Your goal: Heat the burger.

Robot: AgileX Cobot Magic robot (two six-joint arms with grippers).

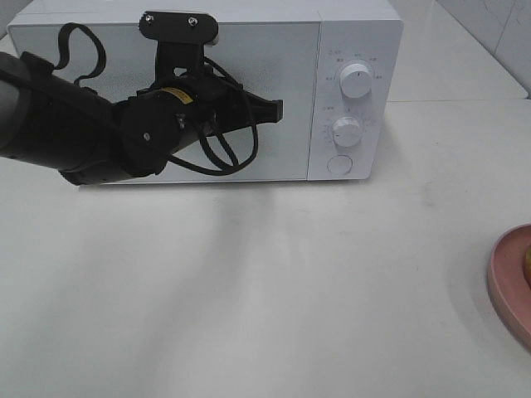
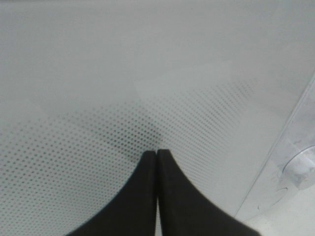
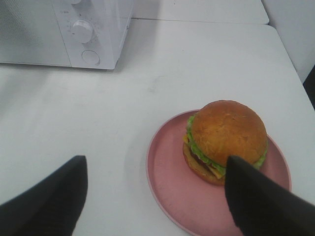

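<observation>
The burger (image 3: 226, 137), with its golden-brown bun, green lettuce and yellow cheese, sits on a round pink plate (image 3: 167, 187) in the right wrist view. My right gripper (image 3: 155, 164) hovers above it, open, one finger over the plate's edge and the other over bare table. Only the plate's rim (image 1: 508, 282) shows at the right edge of the high view. My left gripper (image 1: 276, 109) is shut on nothing, its tips (image 2: 156, 153) close against the white microwave's (image 1: 249, 33) closed door (image 2: 147, 73), near the door's right edge.
The microwave's control panel carries two white knobs (image 1: 355, 80) (image 1: 347, 130) and a round button (image 1: 338, 164). White table (image 1: 265, 290) stretches from the microwave to the plate. A tiled wall stands at the far right.
</observation>
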